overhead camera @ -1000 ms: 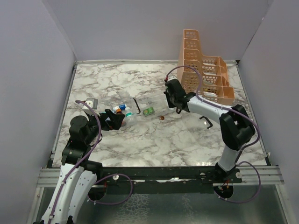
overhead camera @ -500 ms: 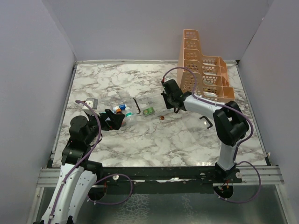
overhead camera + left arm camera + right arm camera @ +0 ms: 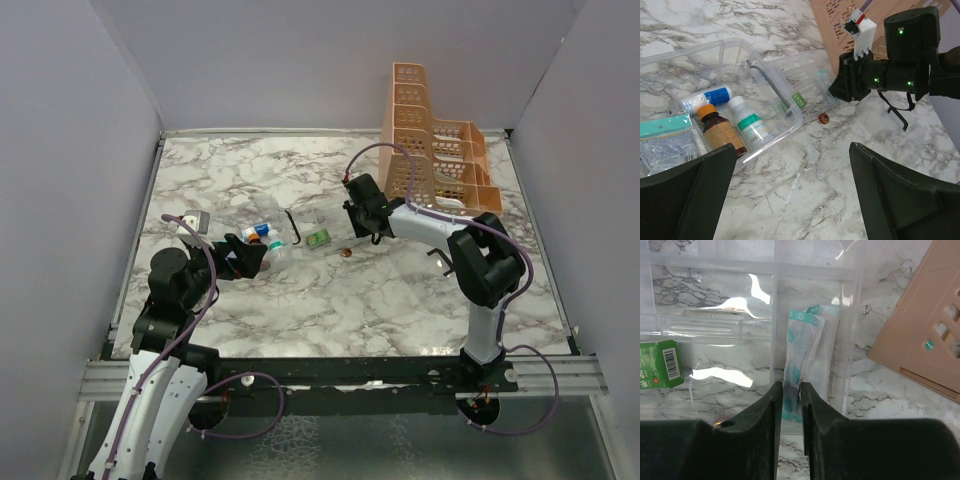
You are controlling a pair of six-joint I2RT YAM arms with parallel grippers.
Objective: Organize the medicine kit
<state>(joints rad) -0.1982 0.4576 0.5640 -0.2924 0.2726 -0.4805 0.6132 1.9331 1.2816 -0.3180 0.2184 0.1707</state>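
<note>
1. Barcode printed on the end of the green box point(image 3: 659, 364); digits beside it too small to read.
2. Teal print along the white packet point(image 3: 805, 355); illegible.
3. Labels on the brown bottle point(image 3: 720, 131) and white bottle point(image 3: 751, 124) inside the medicine kit point(image 3: 690, 50); wording unreadable.

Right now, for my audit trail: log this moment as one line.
left gripper: open, beside medicine kit | right gripper: jaws barely apart at teal packet in lid | grip: unclear

Marble table point(image 3: 300, 300) with medicine kit point(image 3: 705, 52), orange rack point(image 3: 430, 150)
</note>
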